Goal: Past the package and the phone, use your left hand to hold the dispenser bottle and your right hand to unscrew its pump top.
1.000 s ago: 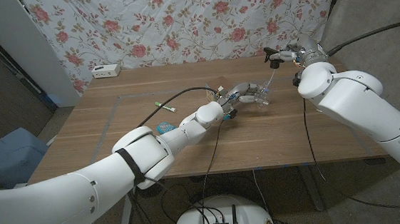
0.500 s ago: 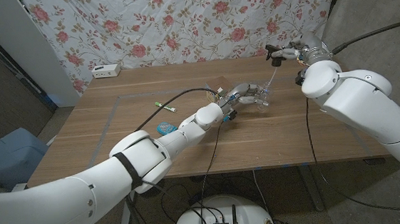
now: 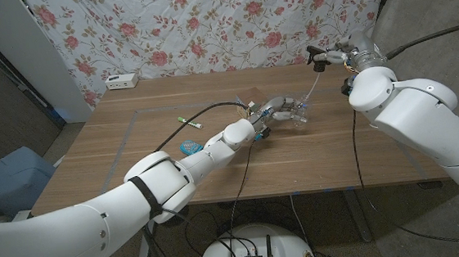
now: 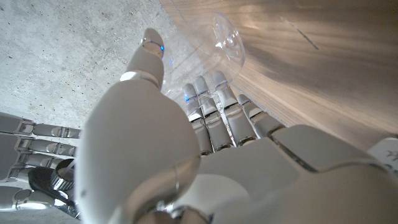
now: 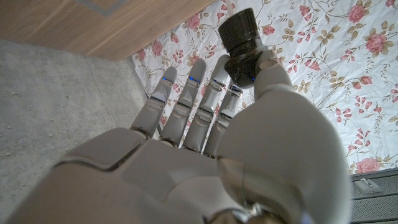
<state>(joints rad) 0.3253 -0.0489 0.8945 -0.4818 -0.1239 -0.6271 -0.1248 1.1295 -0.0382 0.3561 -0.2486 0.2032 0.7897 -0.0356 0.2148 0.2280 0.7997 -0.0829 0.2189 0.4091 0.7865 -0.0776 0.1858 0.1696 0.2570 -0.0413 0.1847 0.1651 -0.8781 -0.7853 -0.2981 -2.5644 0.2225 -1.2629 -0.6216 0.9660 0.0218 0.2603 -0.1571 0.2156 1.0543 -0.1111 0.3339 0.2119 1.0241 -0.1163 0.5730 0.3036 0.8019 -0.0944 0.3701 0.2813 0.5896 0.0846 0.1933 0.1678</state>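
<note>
Head view: a clear dispenser bottle [image 3: 296, 112] is upright on the far right part of the wooden table [image 3: 134, 165], held in the left robot hand [image 3: 276, 109]. The fingers of that robot hand wrap around the bottle's transparent body. The left arm [image 3: 207, 151] reaches in from the near left corner and stretches long and low across the table toward the bottle.

The black pump top [image 3: 315, 56] is off the bottle, with a thin pale tube hanging down from it. It is raised above the table's far right edge, well apart from the bottle, pinched in the right robot hand [image 3: 340, 55]. The right arm [image 3: 409, 118] comes up from the near right corner, bent, with its wrist lifted high.

Left wrist view: the back of the left robot hand [image 4: 186, 155] is seen close up, its fingers [image 4: 211, 102] curled against the curved clear wall of the bottle [image 4: 217, 43], with the table's wood grain beyond.

Right wrist view: the right robot hand [image 5: 205, 155] grips the pump top [image 5: 241, 37] between thumb and fingertips, while the other fingers extend straight beside it, in front of a floral cloth backdrop [image 5: 323, 56].

On the table near the left arm lie a small blue packet [image 3: 190, 146] and a green marker [image 3: 190, 122]. A white box [image 3: 121, 81] sits at the far left edge.
</note>
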